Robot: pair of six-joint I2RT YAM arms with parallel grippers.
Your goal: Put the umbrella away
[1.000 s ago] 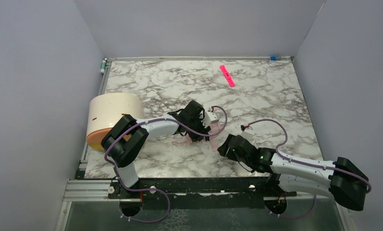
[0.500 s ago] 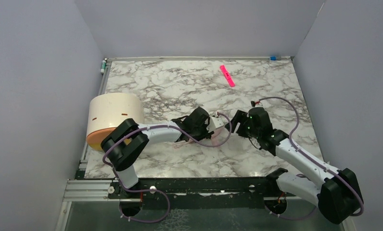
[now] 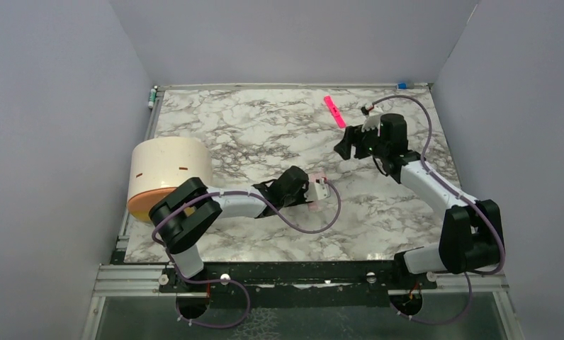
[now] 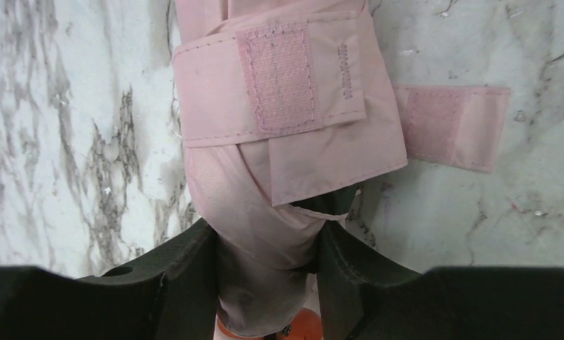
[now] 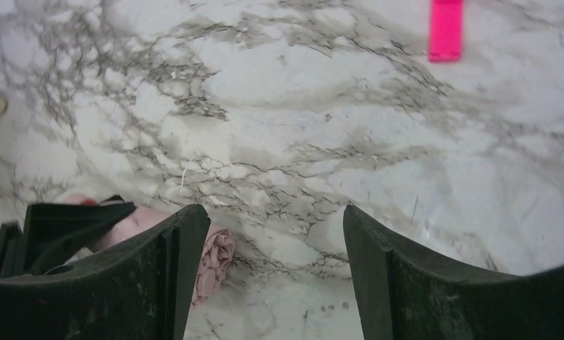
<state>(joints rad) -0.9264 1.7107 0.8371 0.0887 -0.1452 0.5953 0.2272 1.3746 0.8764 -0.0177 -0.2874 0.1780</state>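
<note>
1. Marble table (image 3: 251, 127) carried the umbrella (image 4: 279, 142) at centre frame, rolled, with its strap (image 4: 449, 127) tab lying loose.
2. Left gripper (image 4: 268, 248) clamped the bundle's lower end.
3. Right gripper (image 5: 275, 241), jaws apart and empty, had swung from beside the bundle to the upper right, near the pink strip (image 3: 334, 111); fastening likely remained.

Contents: 1 umbrella (image 4: 279, 142), 1 cream cylinder (image 3: 167, 173), 1 bright pink strip (image 3: 334, 111), 1 marble table (image 3: 251, 127). Robot arms: 2, the left arm (image 3: 229, 200) and the right arm (image 3: 424, 180).
</note>
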